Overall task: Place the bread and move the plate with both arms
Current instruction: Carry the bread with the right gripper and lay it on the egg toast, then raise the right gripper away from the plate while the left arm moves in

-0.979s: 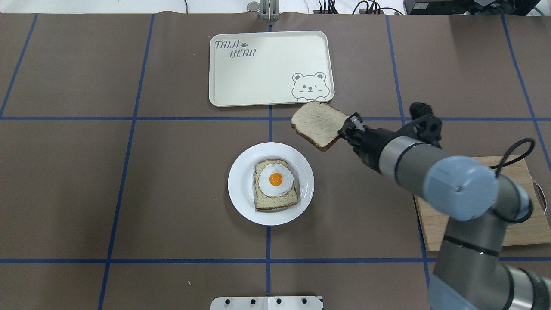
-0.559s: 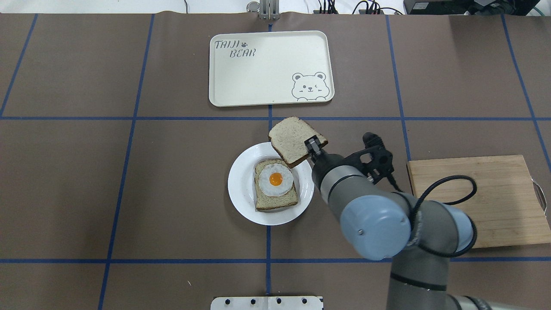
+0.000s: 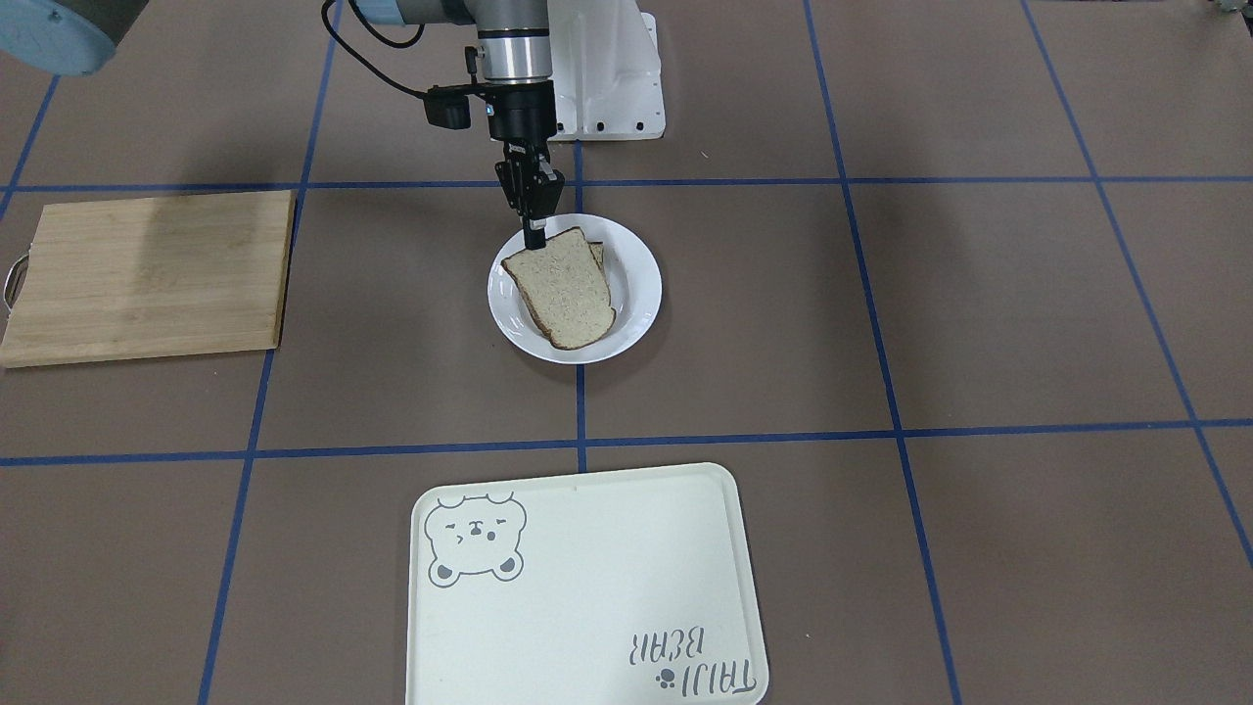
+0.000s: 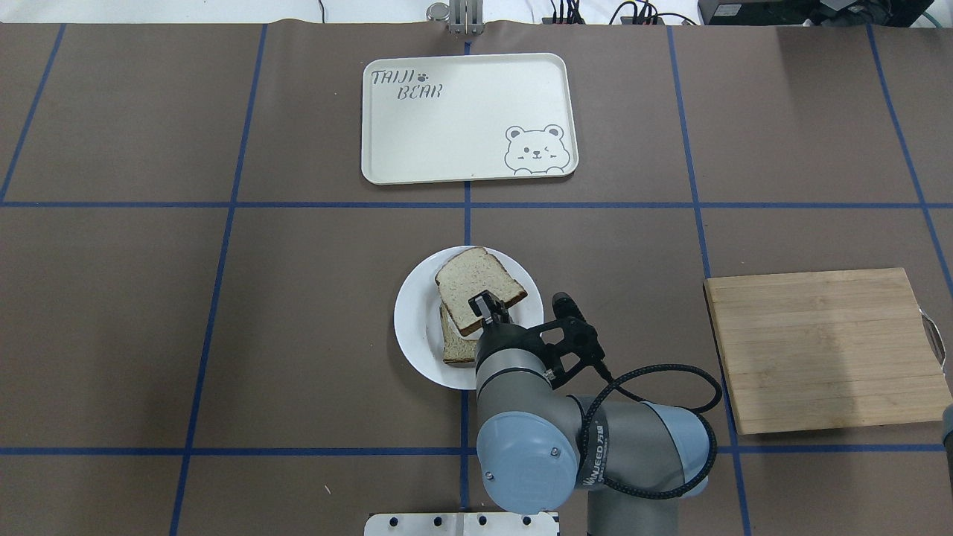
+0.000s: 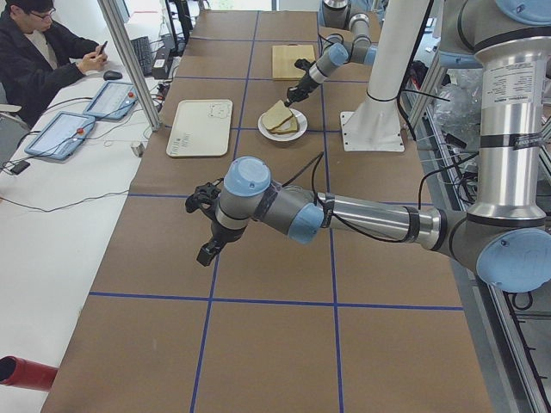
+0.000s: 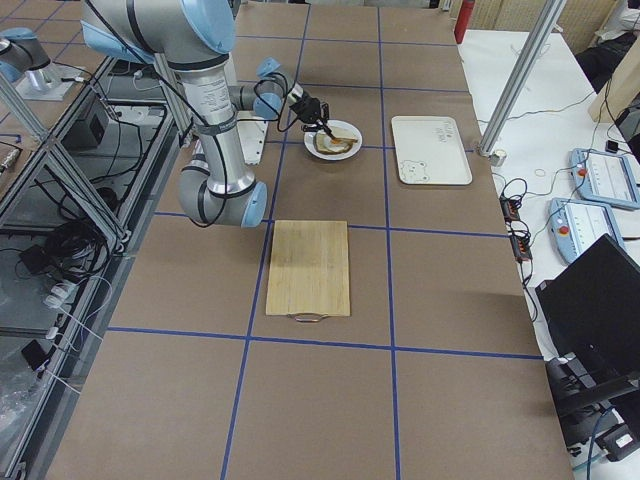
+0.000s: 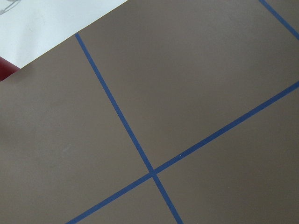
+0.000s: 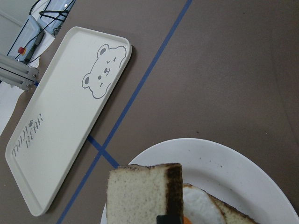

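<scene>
My right gripper (image 4: 484, 305) is shut on the near edge of the plain bread slice (image 4: 480, 286). It holds the slice tilted over the white plate (image 4: 413, 327), on top of the slice with the fried egg (image 4: 453, 347), which is mostly covered. The front-facing view shows the bread (image 3: 563, 289), the gripper (image 3: 535, 235) and the plate (image 3: 638, 294). The right wrist view shows the bread's crust edge (image 8: 140, 193), a bit of egg (image 8: 201, 205) and the plate (image 8: 233, 158). My left gripper (image 5: 207, 252) hangs over bare table far from the plate, seen only from the side; I cannot tell if it is open.
The cream bear-print tray (image 4: 461, 119) lies beyond the plate. A wooden cutting board (image 4: 819, 350) lies to the right. A seated person (image 5: 43, 52) is at a side desk past the table's far edge.
My right arm has swung the bread from beside the tray's near corner nearer and left onto the plate, so it now covers the egg slice. The gripper has stayed shut on it.
</scene>
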